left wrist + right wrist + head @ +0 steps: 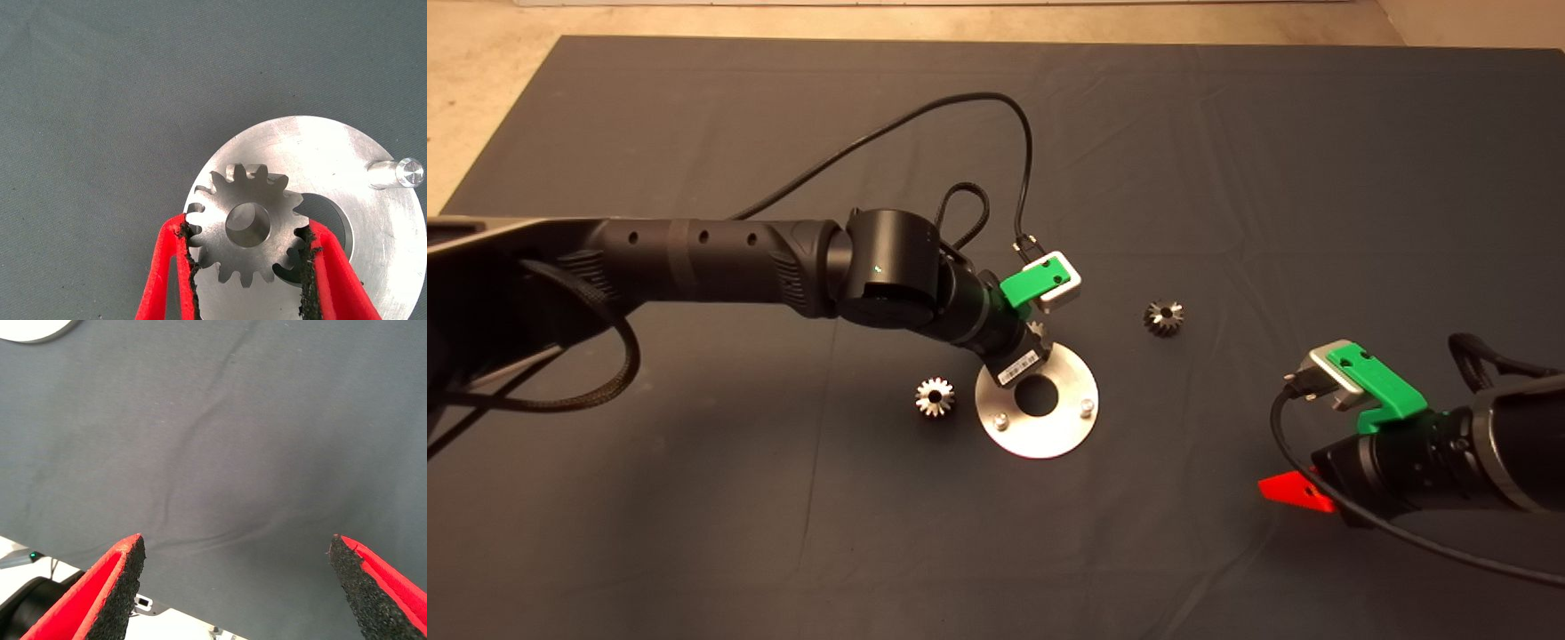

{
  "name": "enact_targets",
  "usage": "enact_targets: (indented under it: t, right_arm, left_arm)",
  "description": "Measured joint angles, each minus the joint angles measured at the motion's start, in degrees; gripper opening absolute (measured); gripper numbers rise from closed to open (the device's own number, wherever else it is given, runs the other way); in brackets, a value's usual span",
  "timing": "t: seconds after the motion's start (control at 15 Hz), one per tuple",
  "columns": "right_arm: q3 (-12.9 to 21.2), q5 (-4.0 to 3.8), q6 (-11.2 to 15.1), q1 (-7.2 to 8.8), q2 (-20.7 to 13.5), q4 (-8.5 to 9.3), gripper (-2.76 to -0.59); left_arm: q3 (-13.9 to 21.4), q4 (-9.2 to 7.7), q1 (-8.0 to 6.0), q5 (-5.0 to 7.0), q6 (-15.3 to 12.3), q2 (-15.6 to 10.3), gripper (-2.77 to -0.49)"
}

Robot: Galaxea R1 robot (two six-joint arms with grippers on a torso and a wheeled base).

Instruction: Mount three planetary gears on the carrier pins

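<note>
The round silver plate (1060,425) lies mid-mat with two carrier pins (1001,420) (1086,406) showing; the third is hidden under my left gripper (1034,348). In the left wrist view my left gripper (247,230) is shut on a planetary gear (247,223), held flat over the plate (320,153) beside its central hole; one pin (393,173) stands apart from it. A second gear (935,397) lies on the mat left of the plate. A third gear (1164,317) lies to the plate's right. My right gripper (1294,493) (237,543) is open and empty over bare mat at the lower right.
The dark mat (1227,160) is wrinkled in places. A black cable (996,116) loops above the left wrist. The mat's far and left edges meet a pale floor (480,89). A pale round edge (33,327) shows in the right wrist view.
</note>
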Motion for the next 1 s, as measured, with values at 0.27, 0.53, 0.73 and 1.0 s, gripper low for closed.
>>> enact_targets:
  t: [0.27, 0.53, 0.73, 1.0]
  right_arm:
    - [0.0, 0.32, 0.0, 0.00, 0.0, 0.01, -1.31]
    - [0.0, 0.45, 0.0, 0.00, 0.0, 0.01, -1.31]
    - [0.0, 0.54, 0.0, 0.00, 0.0, 0.01, -1.31]
    - [0.0, 0.59, 0.0, 0.00, 0.0, 0.01, -1.31]
  left_arm:
    - [-0.2, -0.09, -0.01, -0.05, 0.5, 0.0, -2.66]
    - [-2.0, -2.19, -0.80, -0.13, 2.0, 0.8, -2.67]
    - [-3.3, -2.33, -0.94, 0.03, 3.2, 2.3, -2.67]
    - [-3.8, -2.34, -0.91, -0.46, 3.3, 2.5, -2.67]
